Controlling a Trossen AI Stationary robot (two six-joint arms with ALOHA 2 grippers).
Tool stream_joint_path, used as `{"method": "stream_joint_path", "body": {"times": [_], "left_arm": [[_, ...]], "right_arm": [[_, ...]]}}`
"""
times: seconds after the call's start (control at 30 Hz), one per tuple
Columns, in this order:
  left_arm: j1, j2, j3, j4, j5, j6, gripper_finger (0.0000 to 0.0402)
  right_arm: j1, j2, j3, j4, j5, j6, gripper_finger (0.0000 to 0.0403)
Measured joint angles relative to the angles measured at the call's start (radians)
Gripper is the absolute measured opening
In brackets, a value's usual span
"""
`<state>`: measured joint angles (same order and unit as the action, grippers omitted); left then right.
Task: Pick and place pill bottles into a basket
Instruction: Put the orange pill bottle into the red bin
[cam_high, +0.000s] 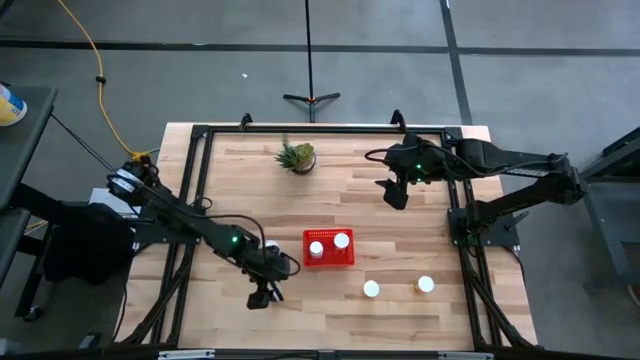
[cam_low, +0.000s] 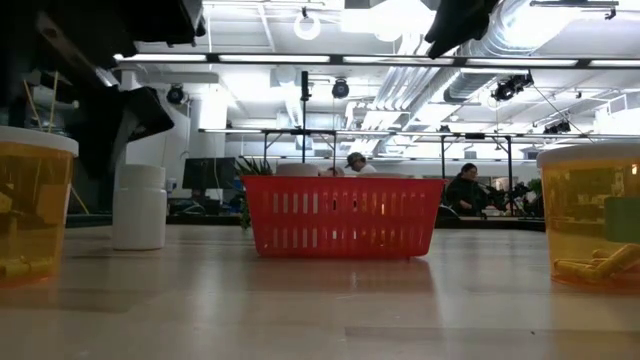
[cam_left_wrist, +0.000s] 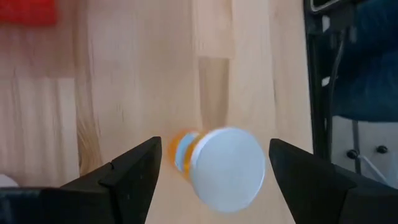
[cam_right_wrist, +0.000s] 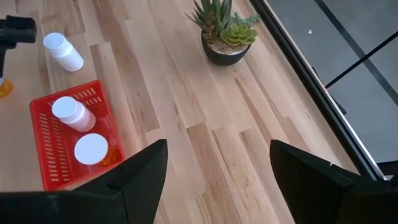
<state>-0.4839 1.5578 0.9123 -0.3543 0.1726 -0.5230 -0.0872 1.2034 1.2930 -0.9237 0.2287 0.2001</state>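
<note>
Basket (cam_high: 329, 248) sits mid-bench, red mesh sides, two white-capped pill bottles (cam_high: 316, 249) standing inside it side by side. Right wrist view shows the same pair in the basket (cam_right_wrist: 68, 140).

Left hand (cam_high: 262, 296) is low over the near-left part of the bench (cam_high: 250, 190), just left of the basket, fingers spread wide. Left wrist view: an orange bottle with white cap (cam_left_wrist: 221, 167) sits between the two fingers (cam_left_wrist: 127, 174), gaps on both sides, not gripped. From above the hand covers that bottle.

Another white bottle (cam_high: 271, 246) stands just left of the basket, right beside the left arm; in the right wrist view (cam_right_wrist: 63, 51) it looks all white.

Two more bottles stand free on the near-right bench: one white-capped (cam_high: 371, 289), one orange-bodied (cam_high: 426, 285), apart from each other and from the basket.

Right hand (cam_high: 396, 193) hangs over the far-right bench, well apart from the basket, fingers wide, holding nothing.

Potted plant (cam_high: 297, 157) sits at the far edge, centre.

People seated in the room behind, low view (cam_low: 467, 190).
</note>
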Motion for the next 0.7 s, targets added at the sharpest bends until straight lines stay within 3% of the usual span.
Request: {"method": "stream_joint_path", "body": {"times": [0.7], "left_arm": [[-0.014,0.038,-0.002,0.008,0.000,0.022,0.0333]], "right_arm": [[0.000,0.000,0.000,-0.022,0.004,-0.023,0.0273]]}}
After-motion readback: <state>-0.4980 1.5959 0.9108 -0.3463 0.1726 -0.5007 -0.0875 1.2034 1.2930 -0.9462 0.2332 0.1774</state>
